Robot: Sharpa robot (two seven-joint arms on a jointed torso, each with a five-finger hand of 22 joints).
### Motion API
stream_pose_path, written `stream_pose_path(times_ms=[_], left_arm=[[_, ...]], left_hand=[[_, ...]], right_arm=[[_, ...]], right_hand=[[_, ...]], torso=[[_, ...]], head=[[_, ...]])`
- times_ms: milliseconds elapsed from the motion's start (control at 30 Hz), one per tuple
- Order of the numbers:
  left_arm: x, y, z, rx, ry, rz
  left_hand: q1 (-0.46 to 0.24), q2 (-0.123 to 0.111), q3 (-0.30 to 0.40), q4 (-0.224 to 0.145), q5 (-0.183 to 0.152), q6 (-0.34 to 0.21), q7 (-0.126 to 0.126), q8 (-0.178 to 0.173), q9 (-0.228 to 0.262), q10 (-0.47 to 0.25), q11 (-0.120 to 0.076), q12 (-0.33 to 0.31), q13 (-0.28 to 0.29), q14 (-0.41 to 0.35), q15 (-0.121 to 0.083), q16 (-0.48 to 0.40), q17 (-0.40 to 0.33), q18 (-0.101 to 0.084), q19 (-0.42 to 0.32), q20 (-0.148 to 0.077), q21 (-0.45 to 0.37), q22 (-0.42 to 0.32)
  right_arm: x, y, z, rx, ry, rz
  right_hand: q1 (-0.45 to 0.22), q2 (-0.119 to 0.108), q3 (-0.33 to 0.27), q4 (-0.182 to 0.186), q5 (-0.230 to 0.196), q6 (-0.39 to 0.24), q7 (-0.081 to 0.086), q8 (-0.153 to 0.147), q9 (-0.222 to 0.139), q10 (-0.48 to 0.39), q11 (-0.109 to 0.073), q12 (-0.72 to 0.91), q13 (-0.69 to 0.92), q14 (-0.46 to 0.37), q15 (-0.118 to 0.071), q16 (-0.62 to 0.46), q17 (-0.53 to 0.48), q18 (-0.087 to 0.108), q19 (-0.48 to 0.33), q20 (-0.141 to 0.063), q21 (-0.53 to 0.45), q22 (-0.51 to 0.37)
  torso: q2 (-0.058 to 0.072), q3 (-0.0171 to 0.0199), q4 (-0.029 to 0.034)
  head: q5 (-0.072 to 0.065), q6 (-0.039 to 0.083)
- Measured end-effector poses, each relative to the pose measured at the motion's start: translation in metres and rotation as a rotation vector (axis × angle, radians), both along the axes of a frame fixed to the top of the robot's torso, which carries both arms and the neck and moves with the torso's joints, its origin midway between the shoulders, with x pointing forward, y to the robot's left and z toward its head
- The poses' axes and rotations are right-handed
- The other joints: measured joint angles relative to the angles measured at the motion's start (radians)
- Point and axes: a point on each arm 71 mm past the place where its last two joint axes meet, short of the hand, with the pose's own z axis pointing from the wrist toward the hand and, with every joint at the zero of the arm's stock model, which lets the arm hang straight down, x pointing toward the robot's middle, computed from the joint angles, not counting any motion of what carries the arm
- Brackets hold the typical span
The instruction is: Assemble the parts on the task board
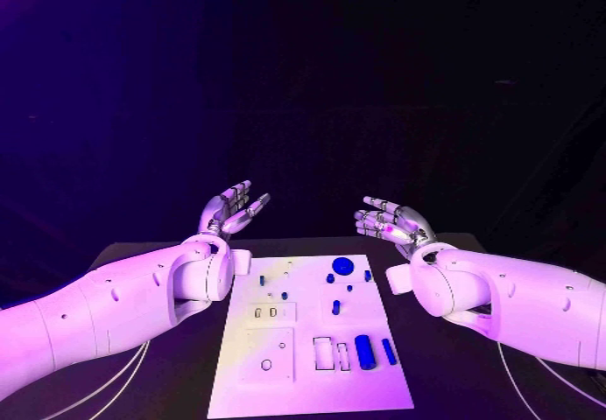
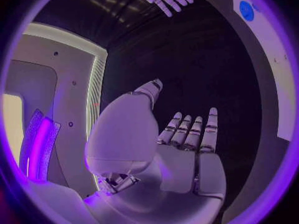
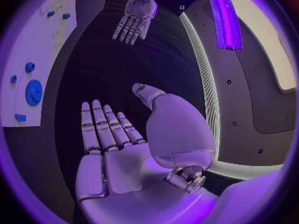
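The white task board (image 1: 303,385) lies in the middle of the black table, long side running away from me. Blue parts lie on it: a round gear-like disc (image 1: 342,264) near the far end, small pegs (image 1: 334,306) around the middle, and long bars (image 1: 365,351) near the front right. The disc (image 3: 34,92) and the board (image 3: 44,30) also appear in the right wrist view. My left hand (image 1: 232,208) is raised beyond the board's far left corner, fingers apart, holding nothing. My right hand (image 1: 391,223) is raised beyond the far right corner, equally spread and empty.
White cables (image 1: 114,381) run over the table (image 1: 165,385) under my left arm, and another cable (image 1: 531,385) under my right arm. The board has several cut-out slots (image 1: 269,312) on its left half. Dark backdrop behind the table.
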Motion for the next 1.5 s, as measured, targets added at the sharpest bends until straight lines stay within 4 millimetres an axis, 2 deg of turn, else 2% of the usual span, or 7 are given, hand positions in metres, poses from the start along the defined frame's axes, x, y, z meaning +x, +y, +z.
stream_pose_path(times_ms=[400,567,800,1033,1267,1367,1500], left_arm=[[-0.013,0.014,0.011,-0.008,-0.01,-0.07],[-0.023,0.01,0.014,-0.015,-0.001,-0.112],[-0.03,0.011,0.019,-0.013,-0.002,-0.148],[-0.042,0.012,0.027,-0.021,-0.002,-0.211],[-0.06,0.009,0.036,-0.036,-0.004,-0.289],[-0.066,0.007,0.04,-0.043,-0.005,-0.316],[-0.072,0.004,0.046,-0.052,-0.01,-0.346]], left_hand=[[0.078,0.005,-0.049,0.06,0.005,0.091,0.005,0.019,0.014,0.11,0.033,0.008,0.009,0.144,0.033,0.03,0.02,0.0,0.114,0.007,0.028,0.013],[0.097,0.013,-0.06,0.071,0.005,0.362,0.029,0.104,0.063,0.495,0.072,0.072,0.033,0.462,0.013,0.098,0.07,0.055,0.311,0.004,0.083,0.031],[0.102,0.008,-0.032,0.072,0.005,0.458,0.052,0.134,0.073,0.627,0.041,0.086,0.036,0.627,-0.03,0.165,0.135,0.078,0.441,-0.013,0.153,0.051],[0.141,-0.032,0.013,0.042,0.005,0.513,0.065,0.152,0.087,0.715,0.008,0.089,0.038,0.766,-0.083,0.254,0.243,0.078,0.592,-0.081,0.278,0.109],[0.125,-0.068,0.094,0.016,0.005,0.547,0.051,0.15,0.112,0.789,-0.015,0.042,0.038,0.794,-0.123,0.49,0.491,0.078,0.565,-0.127,0.59,0.319],[0.111,-0.083,0.118,0.015,0.005,0.547,0.051,0.142,0.12,0.792,-0.019,0.042,0.038,0.784,-0.124,0.575,0.562,0.078,0.529,-0.127,0.691,0.392],[0.101,-0.092,0.123,0.018,0.005,0.547,0.051,0.141,0.125,0.792,-0.019,0.042,0.04,0.78,-0.127,0.623,0.597,0.078,0.517,-0.125,0.741,0.426]], right_arm=[[0.013,-0.01,0.021,-0.221,-0.117,0.167],[0.011,-0.007,0.033,-0.453,-0.276,0.251],[0.011,0.0,0.049,-0.663,-0.402,0.314],[0.013,0.005,0.059,-0.851,-0.488,0.345],[0.012,0.012,0.064,-1.019,-0.543,0.367],[0.011,0.016,0.064,-1.089,-0.561,0.37],[0.01,0.02,0.063,-1.17,-0.578,0.368]], right_hand=[[0.104,-0.041,0.046,-0.046,-0.049,0.307,0.036,0.074,0.056,0.328,-0.041,0.018,0.011,0.254,-0.049,0.048,0.029,0.042,0.264,-0.008,0.072,0.014],[0.115,-0.053,0.05,-0.047,-0.071,0.393,0.051,0.096,0.066,0.408,-0.06,0.019,0.011,0.326,-0.07,0.069,0.04,0.042,0.338,-0.025,0.098,0.018],[0.131,-0.069,0.05,-0.029,-0.104,0.477,0.068,0.119,0.073,0.491,-0.085,0.018,0.012,0.443,-0.108,0.114,0.074,0.042,0.444,-0.061,0.152,0.036],[0.154,-0.092,0.035,-0.014,-0.111,0.54,0.038,0.127,0.078,0.578,-0.123,0.018,0.015,0.633,-0.17,0.232,0.177,0.042,0.591,-0.129,0.291,0.108],[0.177,-0.115,0.036,-0.008,-0.111,0.58,0.015,0.127,0.088,0.639,-0.156,0.018,0.019,0.737,-0.213,0.442,0.368,0.042,0.658,-0.177,0.485,0.246],[0.167,-0.169,0.049,0.023,-0.111,0.594,0.007,0.109,0.103,0.622,-0.16,0.014,0.018,0.775,-0.219,0.698,0.587,0.042,0.703,-0.194,0.744,0.503],[0.168,-0.177,0.032,0.039,-0.111,0.584,-0.001,0.108,0.111,0.577,-0.155,0.014,0.018,0.791,-0.211,0.911,0.787,0.014,0.757,-0.186,0.917,0.72]], torso=[[0.019,-0.0012,0.0035],[0.044,-0.0024,0.0113],[0.077,-0.0037,0.0244],[0.106,-0.0066,0.0354],[0.136,-0.0088,0.0448],[0.149,-0.0099,0.0492],[0.164,-0.0117,0.0549]], head=[[-0.002,-0.005],[-0.009,-0.004],[-0.018,0.004],[-0.03,0.011],[-0.04,0.018],[-0.046,0.022],[-0.052,0.026]])
